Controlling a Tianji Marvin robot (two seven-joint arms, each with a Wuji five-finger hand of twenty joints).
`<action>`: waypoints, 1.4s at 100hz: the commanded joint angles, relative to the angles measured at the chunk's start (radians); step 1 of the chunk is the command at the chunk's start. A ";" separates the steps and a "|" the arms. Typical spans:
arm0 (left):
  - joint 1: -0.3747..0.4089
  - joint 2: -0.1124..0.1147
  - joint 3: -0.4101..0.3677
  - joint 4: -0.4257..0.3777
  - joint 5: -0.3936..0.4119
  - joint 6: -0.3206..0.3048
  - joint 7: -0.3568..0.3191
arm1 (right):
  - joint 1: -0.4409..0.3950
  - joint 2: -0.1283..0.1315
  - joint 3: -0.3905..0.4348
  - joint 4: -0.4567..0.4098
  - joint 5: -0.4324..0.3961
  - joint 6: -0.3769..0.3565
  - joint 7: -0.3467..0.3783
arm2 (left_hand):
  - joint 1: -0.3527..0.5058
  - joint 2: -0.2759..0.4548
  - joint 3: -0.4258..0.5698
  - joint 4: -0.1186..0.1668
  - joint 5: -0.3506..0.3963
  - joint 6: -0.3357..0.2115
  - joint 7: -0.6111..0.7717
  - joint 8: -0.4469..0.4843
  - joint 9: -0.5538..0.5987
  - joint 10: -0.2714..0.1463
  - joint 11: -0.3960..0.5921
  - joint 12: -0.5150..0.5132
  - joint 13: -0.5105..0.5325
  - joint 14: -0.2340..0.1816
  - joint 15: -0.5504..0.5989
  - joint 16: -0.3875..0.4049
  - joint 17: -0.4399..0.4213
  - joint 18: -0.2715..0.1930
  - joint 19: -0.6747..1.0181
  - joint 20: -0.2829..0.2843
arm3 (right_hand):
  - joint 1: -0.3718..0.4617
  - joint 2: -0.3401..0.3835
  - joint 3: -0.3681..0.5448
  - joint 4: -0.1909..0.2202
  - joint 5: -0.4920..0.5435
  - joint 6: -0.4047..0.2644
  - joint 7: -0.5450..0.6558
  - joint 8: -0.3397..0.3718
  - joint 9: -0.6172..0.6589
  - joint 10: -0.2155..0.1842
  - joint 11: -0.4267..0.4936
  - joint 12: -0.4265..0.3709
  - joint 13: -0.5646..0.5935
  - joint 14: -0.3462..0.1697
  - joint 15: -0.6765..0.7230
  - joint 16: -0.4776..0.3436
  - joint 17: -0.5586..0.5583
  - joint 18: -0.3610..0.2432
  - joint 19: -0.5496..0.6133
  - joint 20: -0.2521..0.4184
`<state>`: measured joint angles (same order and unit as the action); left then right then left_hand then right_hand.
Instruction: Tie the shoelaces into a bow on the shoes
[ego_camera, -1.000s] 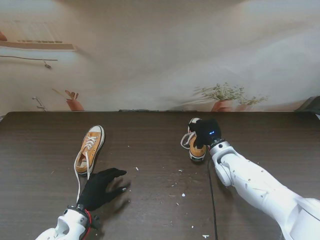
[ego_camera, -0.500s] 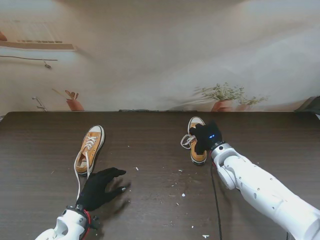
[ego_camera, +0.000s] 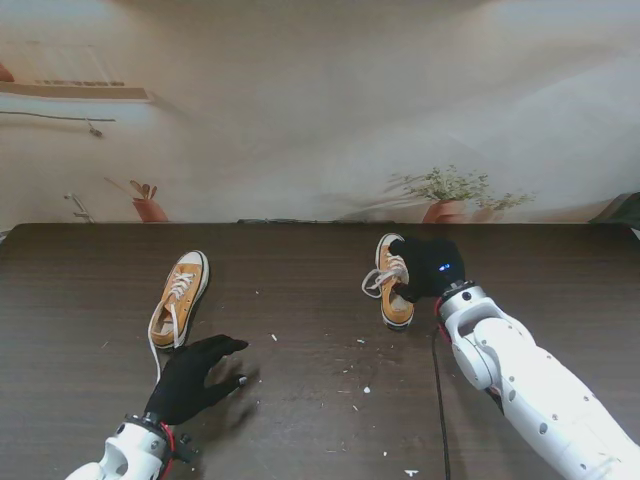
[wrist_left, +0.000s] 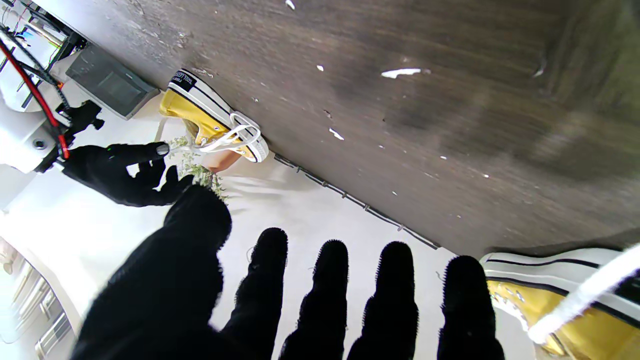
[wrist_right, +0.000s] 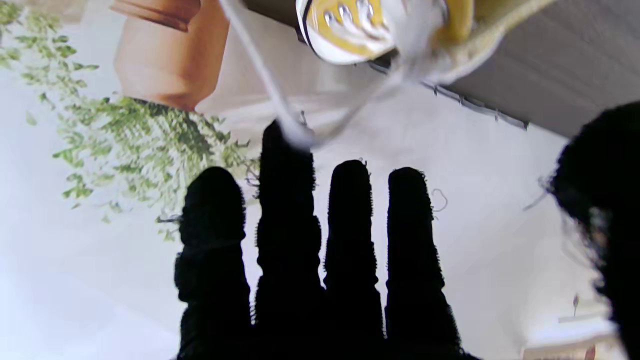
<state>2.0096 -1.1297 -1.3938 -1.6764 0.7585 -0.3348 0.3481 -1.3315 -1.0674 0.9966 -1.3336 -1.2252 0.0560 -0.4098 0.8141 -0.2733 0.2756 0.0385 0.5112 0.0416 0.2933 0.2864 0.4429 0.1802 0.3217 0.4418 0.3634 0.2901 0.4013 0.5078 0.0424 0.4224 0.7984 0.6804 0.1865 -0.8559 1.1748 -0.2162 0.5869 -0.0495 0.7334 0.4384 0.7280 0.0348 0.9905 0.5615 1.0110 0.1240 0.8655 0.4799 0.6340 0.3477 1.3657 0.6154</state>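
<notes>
Two yellow canvas sneakers lie on the dark wooden table. The left shoe has its toe pointing away from me, and a loose white lace trails from it toward me. My left hand hovers open just nearer than that shoe, fingers spread, holding nothing. The right shoe lies mid-table with loosened laces. My right hand is beside its right flank with straight fingers. A lace loop drapes over one fingertip, ungripped.
Small white scraps dot the table between the shoes. A black cable runs along the table by my right arm. A printed backdrop with potted plants rises at the table's far edge.
My right hand has slid to the right off the top of the right shoe, uncovering its laces and toe. My left hand has drawn back slightly toward me.
</notes>
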 joint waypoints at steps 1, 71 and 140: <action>0.022 0.002 -0.011 -0.027 0.015 -0.005 -0.012 | -0.046 0.014 0.025 -0.059 -0.003 -0.017 0.016 | 0.028 0.030 -0.027 0.013 -0.004 -0.002 -0.016 0.006 -0.031 -0.002 -0.011 0.011 -0.009 -0.007 0.000 0.020 -0.014 -0.012 0.010 -0.002 | -0.035 0.018 -0.028 -0.008 -0.032 0.020 -0.014 -0.020 -0.047 0.019 -0.021 -0.013 -0.041 0.025 -0.038 -0.025 -0.039 0.015 -0.034 0.007; 0.121 0.002 -0.067 -0.128 0.061 -0.004 -0.002 | -0.701 -0.038 0.355 -0.560 0.258 -0.142 0.106 | 0.004 0.038 -0.077 0.014 0.018 0.009 -0.025 0.009 -0.035 0.003 -0.046 -0.014 -0.025 0.001 -0.064 -0.011 -0.030 -0.023 -0.032 -0.021 | 0.017 0.311 -0.382 0.035 -0.153 -0.037 -0.192 -0.144 -0.263 0.021 -0.494 -0.281 -0.493 0.075 -0.751 -0.319 -0.569 -0.142 -0.584 -0.423; 0.061 0.037 -0.085 -0.321 0.274 0.315 -0.205 | -0.782 -0.065 0.393 -0.542 0.425 -0.165 0.082 | 0.070 0.067 -0.107 0.014 0.026 0.021 -0.029 0.014 -0.051 0.014 -0.048 -0.026 -0.038 0.004 -0.115 -0.042 -0.018 -0.046 -0.116 -0.060 | 0.037 0.330 -0.566 0.098 -0.156 -0.023 -0.189 -0.157 -0.264 0.035 -0.506 -0.282 -0.498 0.082 -0.772 -0.326 -0.595 -0.152 -0.573 -0.477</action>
<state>2.1023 -1.1039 -1.4593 -1.9692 1.0213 -0.0155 0.1595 -2.1022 -1.1320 1.3855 -1.8755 -0.8085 -0.1004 -0.3442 0.8473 -0.2395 0.2001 0.0385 0.5357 0.0431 0.2787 0.2864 0.4265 0.1807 0.2872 0.4364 0.3608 0.2983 0.3115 0.4970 0.0302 0.4220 0.7134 0.6437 0.2253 -0.5140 0.5887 -0.1463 0.4529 -0.0766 0.5448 0.2973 0.4915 0.0615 0.4732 0.2855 0.5139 0.2002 0.1058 0.1631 0.0573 0.2138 0.7908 0.1502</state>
